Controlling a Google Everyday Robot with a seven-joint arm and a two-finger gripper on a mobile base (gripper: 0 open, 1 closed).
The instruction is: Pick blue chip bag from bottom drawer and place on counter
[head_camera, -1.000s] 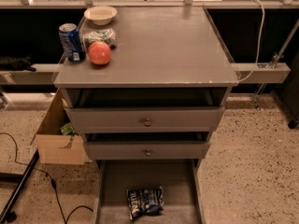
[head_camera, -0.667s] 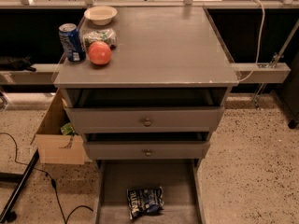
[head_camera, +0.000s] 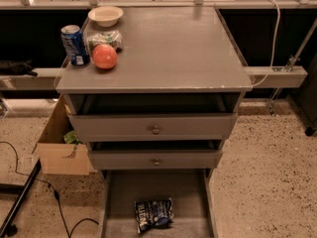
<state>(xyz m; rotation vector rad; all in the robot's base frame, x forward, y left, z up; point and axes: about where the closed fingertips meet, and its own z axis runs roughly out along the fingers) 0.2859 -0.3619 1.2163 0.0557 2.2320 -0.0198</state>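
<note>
Gripper isn't showing anywhere in the shot, so I can't tell its state or which way the bag (head_camera: 154,213) is lying from it. The bag is sitting flat in the bottom drawer (head_camera: 121,195), near the front, roughly centred, long axis running left-right with a slight tilt. There's bare floor either side. The upper drawers (head_camera: 153,128) are sticking out over the back, so I'm guessing a top-down reach. The counter (head_camera: 173,48) is offering room right of the can (head_camera: 75,44) and ball (head_camera: 104,56).
</note>
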